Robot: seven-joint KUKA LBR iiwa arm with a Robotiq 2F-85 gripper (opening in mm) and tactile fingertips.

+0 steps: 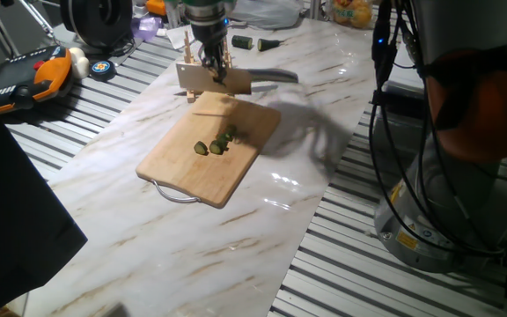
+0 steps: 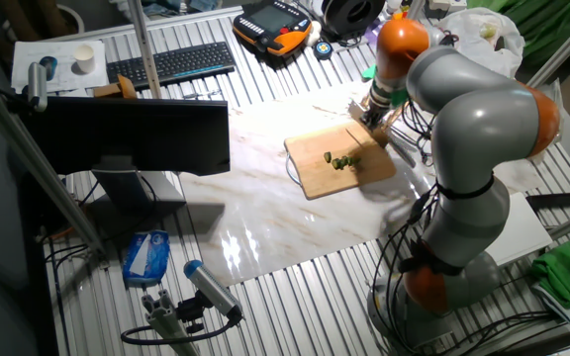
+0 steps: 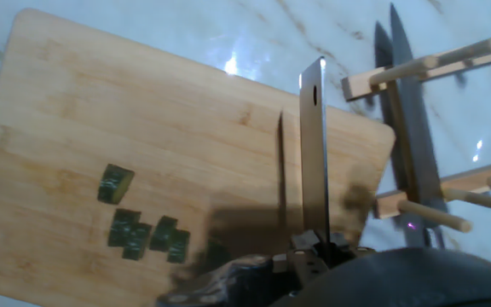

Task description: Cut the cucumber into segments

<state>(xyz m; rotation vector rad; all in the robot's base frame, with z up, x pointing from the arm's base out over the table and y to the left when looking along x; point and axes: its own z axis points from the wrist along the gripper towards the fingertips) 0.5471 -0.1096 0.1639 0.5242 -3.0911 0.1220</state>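
Note:
The cucumber lies as several small dark green segments (image 1: pixel 212 145) (image 3: pixel 143 230) (image 2: pixel 339 161) near the middle of the wooden cutting board (image 1: pixel 183 172) (image 3: pixel 75 102) (image 2: pixel 310 173). One segment (image 3: pixel 115 183) sits a little apart from the cluster. My gripper (image 1: pixel 214 60) (image 3: pixel 314 251) (image 2: pixel 376 107) is over the board's far end, shut on a knife (image 3: pixel 314 145) (image 1: pixel 232 84). In the hand view the blade points away from me, edge-on above the board. It is well clear of the segments.
A wooden peg rack (image 3: pixel 416 72) (image 1: pixel 196 77) stands just beyond the board's far edge, with a second knife (image 3: pixel 409 136) (image 1: pixel 275 77) lying in it. Two dark green items (image 1: pixel 253 42) and clutter sit at the back. The arm's base (image 2: pixel 453 267) is beside the table.

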